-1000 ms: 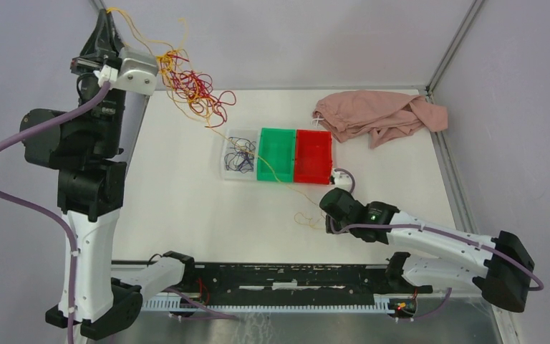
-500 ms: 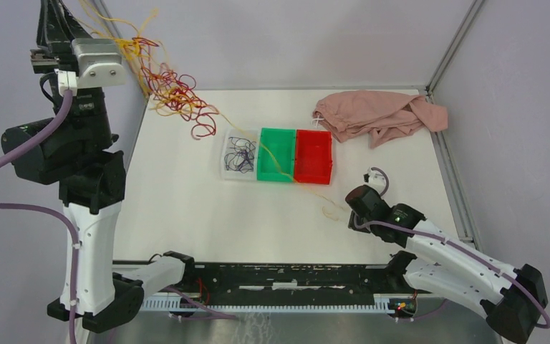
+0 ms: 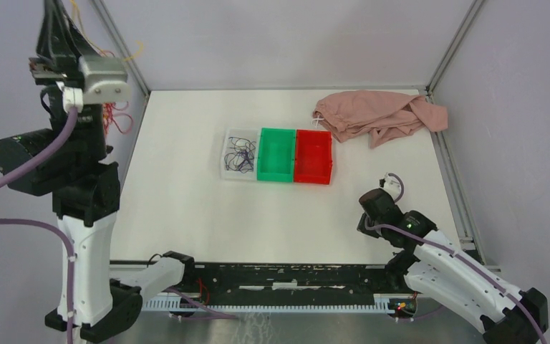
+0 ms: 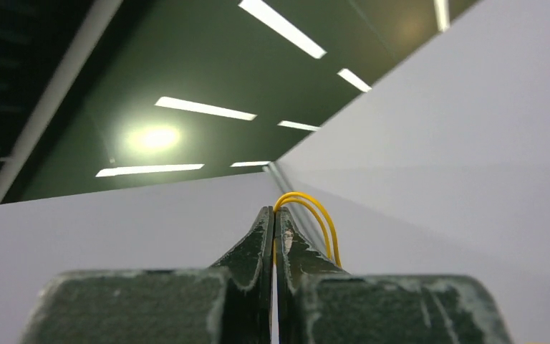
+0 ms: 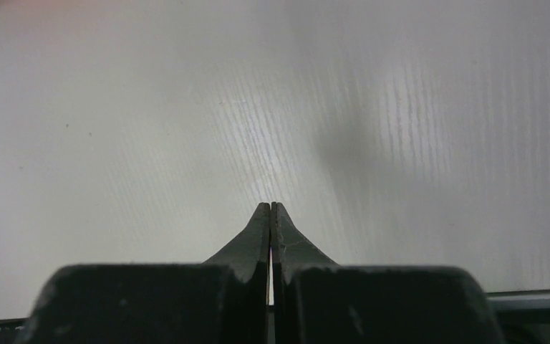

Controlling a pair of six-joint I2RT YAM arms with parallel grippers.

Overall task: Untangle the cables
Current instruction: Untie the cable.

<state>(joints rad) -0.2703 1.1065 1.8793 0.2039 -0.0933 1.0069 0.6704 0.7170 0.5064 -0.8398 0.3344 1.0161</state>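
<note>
Your left gripper held a yellow cable, with red cables hanging below it. Your right gripper was closed and empty. It was best to lift slowly, without jerks.

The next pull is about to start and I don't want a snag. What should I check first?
1. The left gripper is shut on the yellow cable: ok.
2. The right gripper holds a strand: not ok, it is shut on nothing.
3. The tangle, hanging at far left, has loosened: cannot tell.
4. The dark cables lie in the clear bin: ok.
5. The green bin and red bin are empty: ok.
</note>
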